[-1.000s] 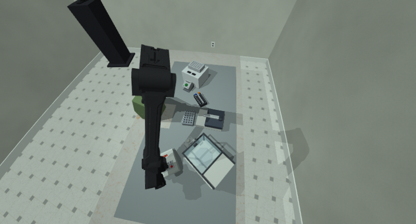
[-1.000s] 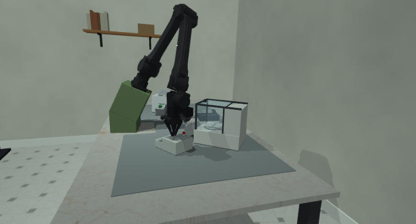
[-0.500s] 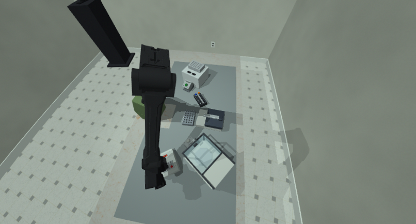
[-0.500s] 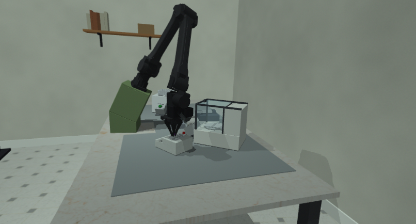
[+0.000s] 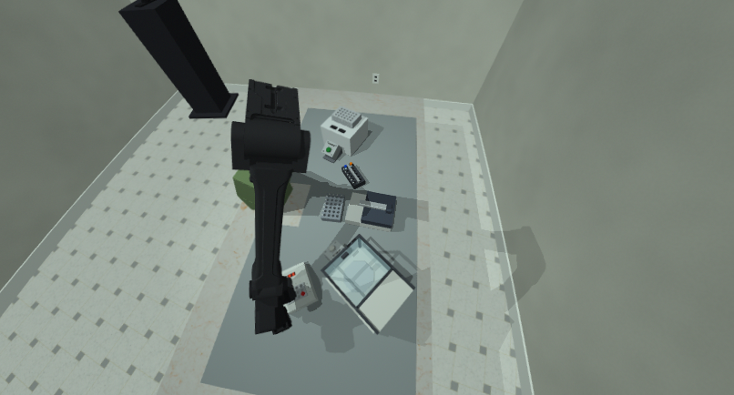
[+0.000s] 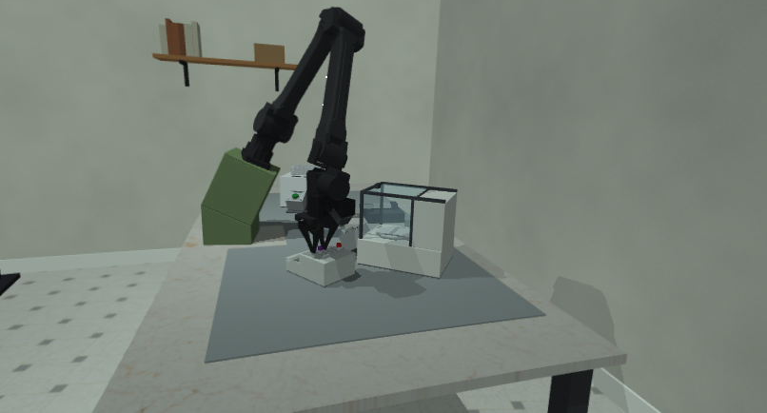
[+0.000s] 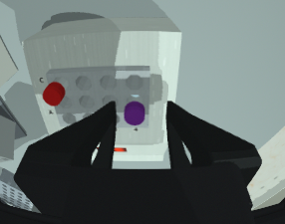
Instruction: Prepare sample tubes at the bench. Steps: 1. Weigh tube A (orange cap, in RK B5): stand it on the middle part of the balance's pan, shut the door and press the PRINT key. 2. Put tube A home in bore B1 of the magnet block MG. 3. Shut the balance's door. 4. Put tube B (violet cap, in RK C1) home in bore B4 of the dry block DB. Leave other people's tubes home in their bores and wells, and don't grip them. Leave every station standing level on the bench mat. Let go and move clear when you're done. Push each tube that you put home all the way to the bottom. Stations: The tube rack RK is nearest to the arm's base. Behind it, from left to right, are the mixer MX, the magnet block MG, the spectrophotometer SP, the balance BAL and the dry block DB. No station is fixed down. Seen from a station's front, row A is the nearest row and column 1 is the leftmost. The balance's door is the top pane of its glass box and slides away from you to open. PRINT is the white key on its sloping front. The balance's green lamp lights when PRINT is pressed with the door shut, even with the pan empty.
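Observation:
My gripper [image 6: 320,248] [image 7: 141,109] is open low over the dry block [image 5: 310,282] [image 6: 322,275] [image 7: 147,49]. The violet cap of tube B [image 6: 320,247] [image 7: 135,113] stands between the fingertips, with a gap to each finger, in the block's column 4. Its exact row and depth are hard to tell. The magnet block [image 5: 354,177] holds an orange cap [image 5: 351,164] and a blue cap [image 5: 345,167] at one end. The balance [image 5: 387,299] [image 6: 400,257] appears to have its top pane shut, and no tube shows on its pan. Its lamp cannot be made out. The rack [image 5: 332,207] shows no coloured caps.
A red-capped tube [image 5: 302,293] [image 6: 338,245] [image 7: 54,94] stands at the dry block's column 1 side. The balance is close beside the block. The spectrophotometer [image 5: 379,217] and the white mixer [image 5: 354,140] stand farther along the bench mat [image 5: 308,361] [image 6: 332,324].

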### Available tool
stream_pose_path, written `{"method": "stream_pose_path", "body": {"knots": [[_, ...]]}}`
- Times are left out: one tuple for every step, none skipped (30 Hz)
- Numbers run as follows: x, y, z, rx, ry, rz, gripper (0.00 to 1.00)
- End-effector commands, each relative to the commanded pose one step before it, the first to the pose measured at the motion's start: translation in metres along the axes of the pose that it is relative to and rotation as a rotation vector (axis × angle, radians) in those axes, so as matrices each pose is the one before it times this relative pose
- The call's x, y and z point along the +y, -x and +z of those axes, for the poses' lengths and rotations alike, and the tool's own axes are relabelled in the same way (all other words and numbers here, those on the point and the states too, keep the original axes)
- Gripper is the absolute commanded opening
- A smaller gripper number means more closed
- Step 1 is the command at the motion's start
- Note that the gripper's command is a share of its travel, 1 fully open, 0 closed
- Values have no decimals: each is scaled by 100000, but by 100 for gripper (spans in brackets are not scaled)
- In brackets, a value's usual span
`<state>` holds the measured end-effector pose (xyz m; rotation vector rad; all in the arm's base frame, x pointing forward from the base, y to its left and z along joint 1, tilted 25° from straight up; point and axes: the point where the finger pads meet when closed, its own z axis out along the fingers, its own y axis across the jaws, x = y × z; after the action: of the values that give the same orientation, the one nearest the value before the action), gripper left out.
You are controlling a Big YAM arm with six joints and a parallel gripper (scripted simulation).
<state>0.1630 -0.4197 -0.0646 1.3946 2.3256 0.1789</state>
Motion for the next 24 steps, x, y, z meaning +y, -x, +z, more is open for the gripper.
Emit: {"method": "stream_pose_path", "body": {"knots": [[-857,1158,-1239,-3022,-1534,87,36],[0,0,0,0,0,0,36],[0,0,0,0,0,0,36],[0,0,0,0,0,0,36],[0,0,0,0,0,0,36],[0,0,0,0,0,0,36],[0,0,0,0,0,0,36],[0,0,0,0,0,0,36],[0,0,0,0,0,0,36],[0,0,0,0,0,0,36],[0,0,0,0,0,0,36],[0,0,0,0,0,0,36],[95,-70,-347,188,80,-431,36],[22,-113,-140,170,74,73,36],[21,-107,-141,160,72,69,36],[20,-101,-142,150,71,66,36],[19,-94,-143,140,68,61,36],[18,-87,-145,128,66,57,36],[17,-79,-146,116,63,52,36],[16,-71,-148,104,61,47,36],[0,0,0,0,0,0,36],[0,0,0,0,0,0,36],[-17,159,-208,-254,-31,-107,36],[9,-20,-161,24,40,13,36]]}}
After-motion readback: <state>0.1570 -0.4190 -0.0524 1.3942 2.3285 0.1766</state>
